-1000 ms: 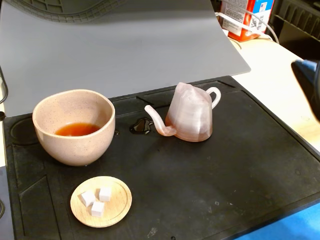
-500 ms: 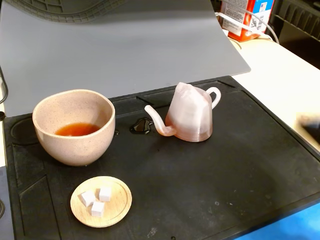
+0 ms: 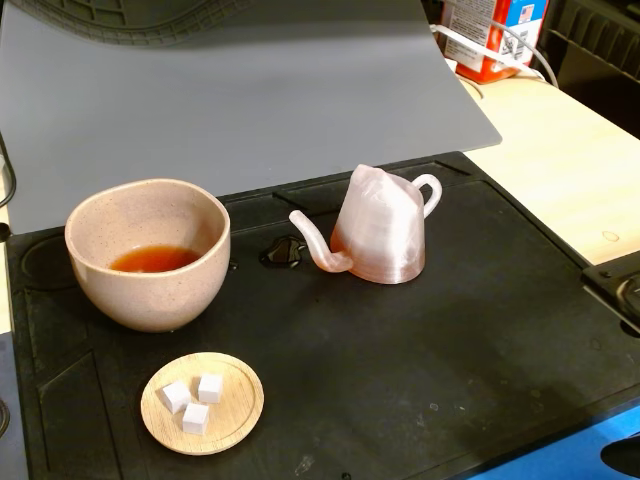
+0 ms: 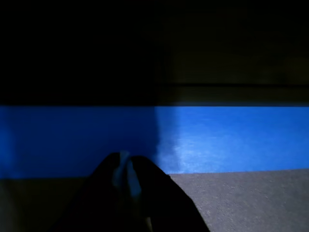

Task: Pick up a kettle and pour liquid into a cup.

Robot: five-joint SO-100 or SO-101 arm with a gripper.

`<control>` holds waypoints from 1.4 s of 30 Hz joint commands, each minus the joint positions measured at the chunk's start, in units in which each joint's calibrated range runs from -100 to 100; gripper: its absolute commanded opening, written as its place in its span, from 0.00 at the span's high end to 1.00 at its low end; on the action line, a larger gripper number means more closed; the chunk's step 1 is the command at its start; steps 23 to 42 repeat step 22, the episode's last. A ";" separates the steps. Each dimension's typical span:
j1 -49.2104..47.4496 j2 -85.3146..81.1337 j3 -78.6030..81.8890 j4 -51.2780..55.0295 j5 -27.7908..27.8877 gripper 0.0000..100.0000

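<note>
Your kettle (image 3: 381, 228) stood upright on the black mat (image 3: 450, 340), with its long thin spout (image 3: 318, 245) curving out to the left in the fixed view and its small white loop handle (image 3: 429, 192) on the opposite, right side. Its long axis therefore ran left to right across that view, with the spout aimed toward the cup (image 3: 148, 252). The body was a translucent pale-pink cone with faint horizontal banding.

The gripper (image 4: 126, 170) appeared in the wrist view, as a dark shape rising from the bottom edge. Its two fingertips looked pressed together with nothing between them, so it read as closed and empty. Beyond it lay a bright blue band (image 4: 227, 137) and, past that, only darkness; none of the task's things were visible there, so all of them lay away from the gripper.

Only the fixed view gave you the scene. The cup, speckled beige-pink and handleless, stood well left of the kettle and held a shallow pool of reddish-orange liquid (image 3: 153, 259). A small dark puddle (image 3: 283, 252) lay on the mat just beside the spout tip. A round wooden dish (image 3: 203, 402) with three white cubes (image 3: 195, 399) sat in front of the cup. A dark part of the arm (image 3: 616, 284) showed at the right edge, well clear of the kettle.
</note>
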State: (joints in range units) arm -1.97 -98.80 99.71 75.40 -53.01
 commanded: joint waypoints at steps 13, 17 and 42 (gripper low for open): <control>-2.33 -0.26 0.11 0.12 0.14 1.00; -2.33 -0.26 0.11 0.12 0.14 1.00; -2.33 -0.26 0.11 0.12 0.14 1.00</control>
